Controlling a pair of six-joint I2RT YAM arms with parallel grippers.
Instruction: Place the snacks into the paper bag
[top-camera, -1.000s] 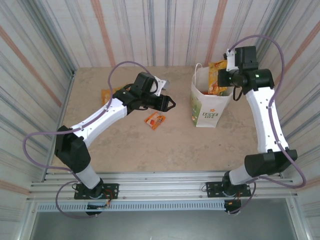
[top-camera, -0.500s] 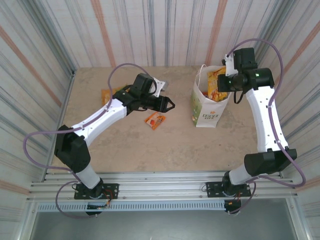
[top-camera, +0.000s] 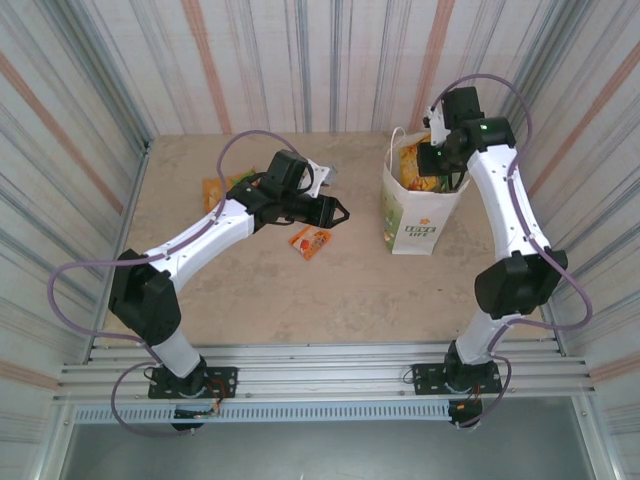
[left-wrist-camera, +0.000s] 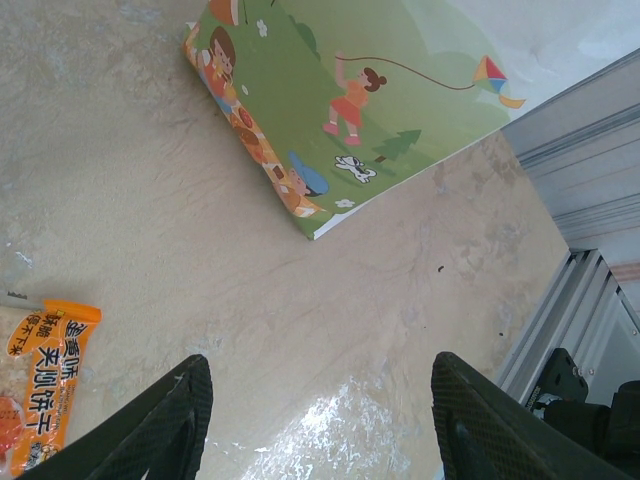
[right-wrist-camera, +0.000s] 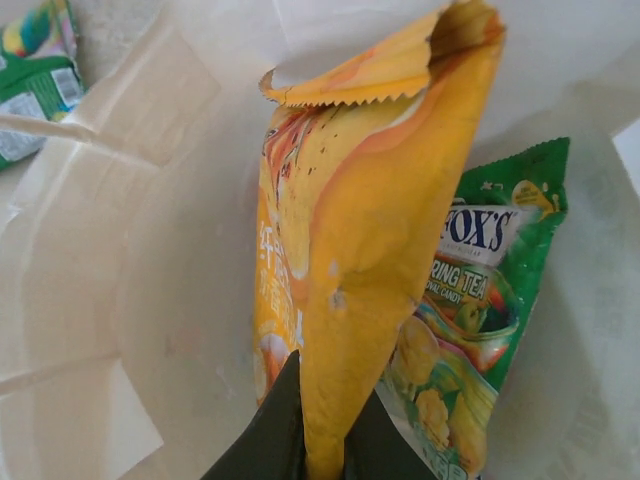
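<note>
Place: lab-type robot test cell.
Walls: striped panels (top-camera: 330, 60) on three sides.
Bench: stone-look tabletop (top-camera: 300, 290), aluminium rails (top-camera: 320, 365) at the near edge.

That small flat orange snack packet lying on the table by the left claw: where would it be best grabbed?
Probably from straight above, pinching across its narrow width. The small flat orange snack packet lies flat on the beige table with bare surface along both long sides, leaving finger room for the open left gripper.
</note>
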